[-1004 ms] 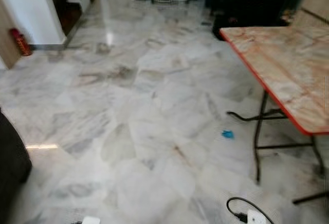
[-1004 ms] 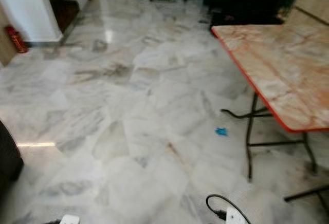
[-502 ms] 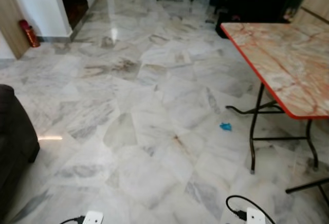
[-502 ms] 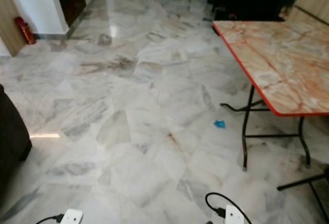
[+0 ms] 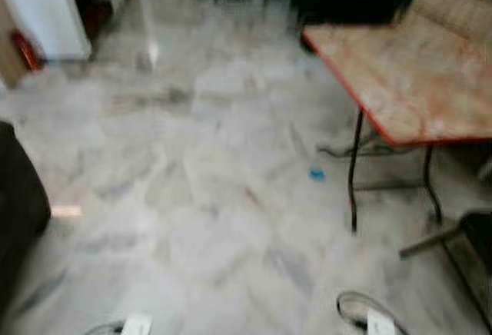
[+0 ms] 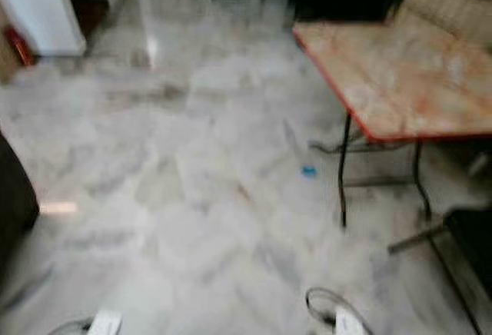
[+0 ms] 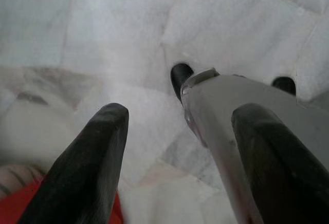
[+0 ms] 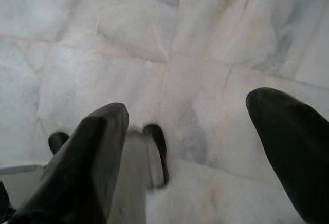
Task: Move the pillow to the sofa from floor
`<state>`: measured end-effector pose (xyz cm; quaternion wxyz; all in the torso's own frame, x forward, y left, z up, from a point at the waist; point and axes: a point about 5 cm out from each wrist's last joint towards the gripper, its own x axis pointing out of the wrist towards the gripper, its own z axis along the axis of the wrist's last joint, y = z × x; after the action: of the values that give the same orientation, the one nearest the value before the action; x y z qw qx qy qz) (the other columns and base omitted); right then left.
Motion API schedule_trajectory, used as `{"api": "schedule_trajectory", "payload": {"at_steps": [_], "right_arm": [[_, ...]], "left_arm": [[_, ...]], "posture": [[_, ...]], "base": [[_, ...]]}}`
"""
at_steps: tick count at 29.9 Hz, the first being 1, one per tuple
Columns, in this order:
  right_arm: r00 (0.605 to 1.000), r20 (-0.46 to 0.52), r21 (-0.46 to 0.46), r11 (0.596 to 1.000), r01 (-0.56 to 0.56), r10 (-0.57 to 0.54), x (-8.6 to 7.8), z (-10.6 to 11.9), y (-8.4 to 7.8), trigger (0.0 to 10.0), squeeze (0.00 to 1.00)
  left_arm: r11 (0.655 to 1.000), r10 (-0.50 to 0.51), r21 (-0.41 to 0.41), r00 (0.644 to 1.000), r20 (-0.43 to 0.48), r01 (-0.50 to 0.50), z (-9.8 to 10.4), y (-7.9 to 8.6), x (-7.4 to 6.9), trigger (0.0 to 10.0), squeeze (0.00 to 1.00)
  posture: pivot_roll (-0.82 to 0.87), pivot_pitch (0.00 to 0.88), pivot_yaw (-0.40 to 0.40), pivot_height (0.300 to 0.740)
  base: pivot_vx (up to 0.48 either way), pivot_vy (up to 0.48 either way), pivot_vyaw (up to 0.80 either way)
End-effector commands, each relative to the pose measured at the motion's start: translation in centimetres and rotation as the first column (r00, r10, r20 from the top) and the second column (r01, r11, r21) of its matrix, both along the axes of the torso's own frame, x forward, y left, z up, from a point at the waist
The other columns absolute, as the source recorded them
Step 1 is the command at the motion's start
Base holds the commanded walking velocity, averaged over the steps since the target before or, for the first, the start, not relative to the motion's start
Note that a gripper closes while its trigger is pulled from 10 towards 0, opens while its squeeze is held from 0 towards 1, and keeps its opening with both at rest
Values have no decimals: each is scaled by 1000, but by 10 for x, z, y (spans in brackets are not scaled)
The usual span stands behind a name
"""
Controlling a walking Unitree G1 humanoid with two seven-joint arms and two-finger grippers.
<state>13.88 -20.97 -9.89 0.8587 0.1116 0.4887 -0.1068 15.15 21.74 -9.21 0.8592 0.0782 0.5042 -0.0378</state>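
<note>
**Marble floor seen in blur, both grippers hanging open over it**

Grey-veined white marble floor is seen across the head views, which are blurred throughout. A folding table with a marbled orange top, red edge and thin black legs stands on the robot's right. A small blue scrap lies on the floor just beside the table's nearest leg. A dark sofa is cut off at the left edge. A white wall corner is seen at the far left, with a red object standing beside it. A black cable loops on the robot's own arm at the bottom right, touching a white block.

The left gripper is seen in its wrist view with the two black fingers spread apart and nothing held between them; pale marble and a silver leg lie beneath it. The right gripper is likewise held spread and empty above the marble. The pillow's place cannot be told.
</note>
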Motion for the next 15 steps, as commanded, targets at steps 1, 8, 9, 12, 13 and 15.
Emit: {"api": "schedule_trajectory", "payload": {"at_steps": [1, 8, 9, 12, 13, 15], "right_arm": [[1000, 1, -8, 1000, -8, 8, 1, 1, -3, 10000, 0], [1000, 2, -5, 1000, -8, 8, 1, 1, -2, 10000, 0], [1000, 2, -5, 1000, -8, 8, 1, 1, -2, 10000, 0], [1000, 2, -5, 1000, -8, 8, 1, 1, -2, 10000, 0], [1000, 2, -5, 1000, -8, 8, 1, 1, -2, 10000, 0], [1000, 2, -4, 1000, -9, 9, 1, 1, -2, 10000, 0]], "left_arm": [[1000, -1, -12, 999, -42, 0, -5, -5, -11, 10000, 0], [1000, 1, -6, 999, -51, -2, -6, -4, -14, 10000, 0], [1000, 1, -6, 999, -52, -2, -6, -3, -14, 10000, 0], [1000, 2, -3, 999, -53, -2, -6, -2, -14, 10000, 0], [1000, 2, -2, 999, -52, -2, -6, -2, -14, 10000, 0], [1000, 1, 0, 999, -53, -1, -6, -2, -13, 10000, 0]], "posture": [[-52, 0, -49, 740], [-52, 0, -47, 740], [-52, 0, -47, 740], [-51, 0, -47, 740], [-52, 0, -47, 740], [-51, 0, -47, 740]], "base": [[-322, 0, 0], [-320, 0, 0], [-319, 0, 0], [-320, 0, 0], [-322, 0, 0], [-324, 0, 0]]}}
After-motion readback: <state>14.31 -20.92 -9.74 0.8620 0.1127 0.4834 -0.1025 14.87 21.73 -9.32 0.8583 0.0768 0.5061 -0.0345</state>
